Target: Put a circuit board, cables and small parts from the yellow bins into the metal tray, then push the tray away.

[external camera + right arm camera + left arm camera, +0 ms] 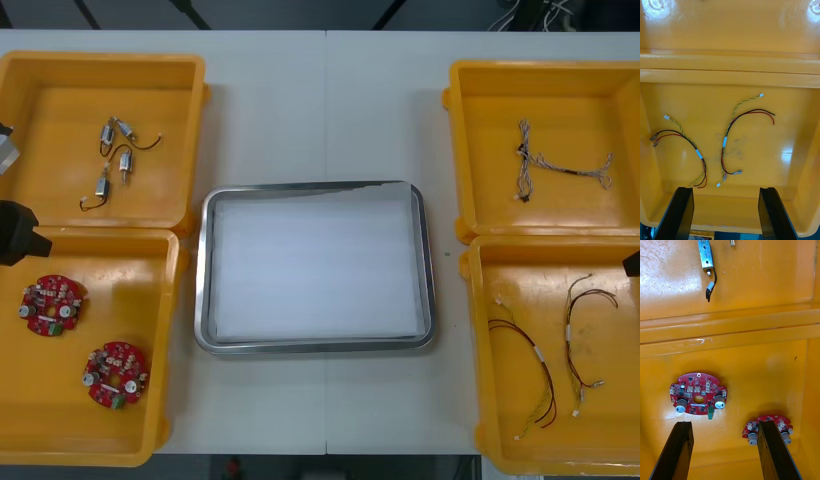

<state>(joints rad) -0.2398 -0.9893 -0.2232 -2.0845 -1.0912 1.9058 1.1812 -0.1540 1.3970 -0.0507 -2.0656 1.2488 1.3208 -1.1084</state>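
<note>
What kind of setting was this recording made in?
Probably an electronics kitting or assembly bench: a light table carries yellow bins of sorted red circuit boards, cables and small metal parts, placed either side of a metal tray.

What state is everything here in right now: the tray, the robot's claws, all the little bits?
Metal tray, empty, white inside.
Circuit boards, two, lying flat, not gripped.
Small metal parts, lying loose, not gripped.
Twisted cables, lying in a loose bunch.
Red and yellow cables, two, lying curved, not gripped.
Left gripper, open, over the circuit boards.
Right gripper, open, over the red and yellow cables.
</note>
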